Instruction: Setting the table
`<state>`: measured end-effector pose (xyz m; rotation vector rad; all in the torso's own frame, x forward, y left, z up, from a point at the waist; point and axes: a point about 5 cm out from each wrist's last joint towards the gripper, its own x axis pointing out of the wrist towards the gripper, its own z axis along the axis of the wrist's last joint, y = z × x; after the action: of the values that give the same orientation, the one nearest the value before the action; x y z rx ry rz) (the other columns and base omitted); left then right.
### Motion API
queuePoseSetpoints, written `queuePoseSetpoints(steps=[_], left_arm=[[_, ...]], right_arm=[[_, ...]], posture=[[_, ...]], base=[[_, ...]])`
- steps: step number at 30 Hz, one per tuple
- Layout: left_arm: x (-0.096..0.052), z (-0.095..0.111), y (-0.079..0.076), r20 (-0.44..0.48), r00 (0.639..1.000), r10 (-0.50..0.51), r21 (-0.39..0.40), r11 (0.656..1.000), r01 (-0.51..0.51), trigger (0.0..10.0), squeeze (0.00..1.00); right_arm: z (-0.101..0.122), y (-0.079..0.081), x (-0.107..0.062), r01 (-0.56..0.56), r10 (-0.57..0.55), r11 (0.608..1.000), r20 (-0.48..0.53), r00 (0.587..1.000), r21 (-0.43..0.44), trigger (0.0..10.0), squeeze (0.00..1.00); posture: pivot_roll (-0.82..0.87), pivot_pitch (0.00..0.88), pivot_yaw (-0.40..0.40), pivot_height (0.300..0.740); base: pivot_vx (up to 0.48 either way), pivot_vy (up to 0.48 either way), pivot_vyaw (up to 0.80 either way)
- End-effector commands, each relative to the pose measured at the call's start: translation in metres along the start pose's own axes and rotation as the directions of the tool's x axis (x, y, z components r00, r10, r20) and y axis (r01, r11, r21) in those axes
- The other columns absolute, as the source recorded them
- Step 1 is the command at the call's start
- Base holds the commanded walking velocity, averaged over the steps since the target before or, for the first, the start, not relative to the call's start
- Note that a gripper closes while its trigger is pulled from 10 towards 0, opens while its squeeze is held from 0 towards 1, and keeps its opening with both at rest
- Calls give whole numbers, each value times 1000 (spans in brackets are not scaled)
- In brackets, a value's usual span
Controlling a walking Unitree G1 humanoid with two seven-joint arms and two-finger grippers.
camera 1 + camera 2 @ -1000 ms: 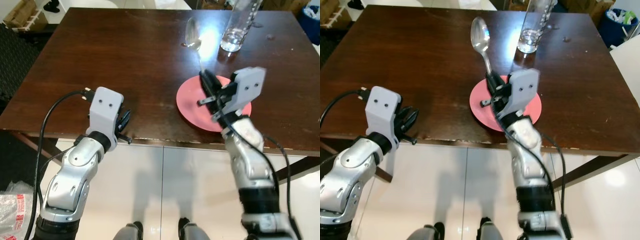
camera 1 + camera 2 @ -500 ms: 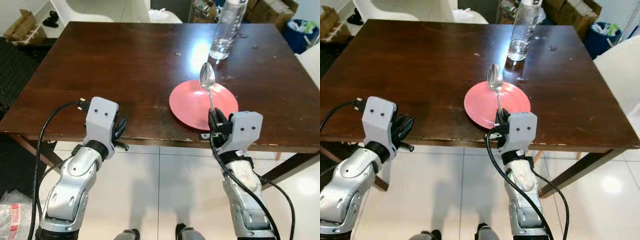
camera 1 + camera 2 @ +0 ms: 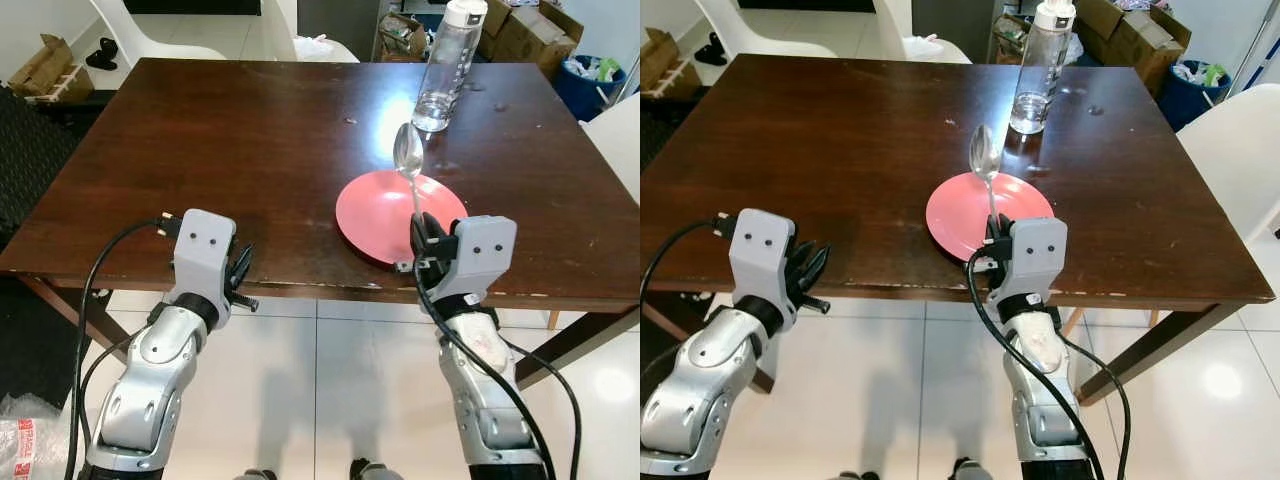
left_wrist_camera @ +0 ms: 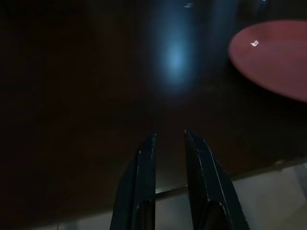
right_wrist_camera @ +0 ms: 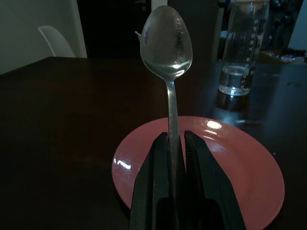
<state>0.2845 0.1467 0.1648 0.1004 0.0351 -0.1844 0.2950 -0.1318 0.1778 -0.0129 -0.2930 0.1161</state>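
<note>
A red plate [image 3: 385, 205] lies on the dark wooden table [image 3: 220, 130], close to its near edge on the right. My right gripper [image 3: 421, 230] hovers at the plate's near rim, shut on the handle of a metal spoon [image 3: 408, 152]. The spoon stands upright, its bowl above the plate; the right wrist view shows the spoon [image 5: 168, 43] gripped between the fingers [image 5: 156, 158]. At the table's near edge, left of the plate, my left gripper [image 3: 243, 265] is held narrowly open with nothing in it [image 4: 169, 138].
A clear water bottle [image 3: 443, 65] stands behind the plate near the far edge. White chairs stand beyond the far left corner [image 3: 160, 30] and beside the right side [image 3: 1230, 140]. Cardboard boxes [image 3: 520, 30] and a blue bin [image 3: 598, 80] sit at the back right.
The view has pulled back from the table. My right gripper, spoon in it, has drawn back from over the plate to its near rim, and the spoon now stands upright.
</note>
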Motion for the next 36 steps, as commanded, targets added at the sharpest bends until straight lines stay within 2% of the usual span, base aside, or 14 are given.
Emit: queuePoseSetpoints(steps=[1,5,8,17,23,36], left_arm=[[-2,-11,8,-27,998,55,-30,998,-56,10000,0],[-3,-12,21,12,981,192,-64,979,-191,10000,0],[-5,-14,25,11,974,227,-51,973,-226,10000,0],[1,-16,23,15,977,212,-36,977,-211,10000,0],[7,-15,19,27,977,210,-52,977,-209,10000,0],[7,-21,12,17,979,202,-59,978,-201,10000,0]], right_arm=[[-1,3,1,-4,4,1000,0,1000,-7,10000,0],[-4,-2,1,-15,15,1000,-13,1000,-18,10000,0],[-7,-5,2,-14,13,1000,-21,1000,-23,10000,0],[-10,-5,4,14,-15,1000,-37,999,-20,10000,0],[-13,-8,4,17,-18,1000,-52,998,-19,10000,0],[-14,-9,4,6,-8,1000,-63,998,-28,10000,0]], posture=[[-59,46,64,740],[-55,40,43,740],[-51,37,44,740],[-57,31,56,740],[-61,31,43,740],[-61,35,33,740]], base=[[0,0,0],[0,0,0],[0,0,0],[0,0,0],[0,0,-800],[0,0,-800]])
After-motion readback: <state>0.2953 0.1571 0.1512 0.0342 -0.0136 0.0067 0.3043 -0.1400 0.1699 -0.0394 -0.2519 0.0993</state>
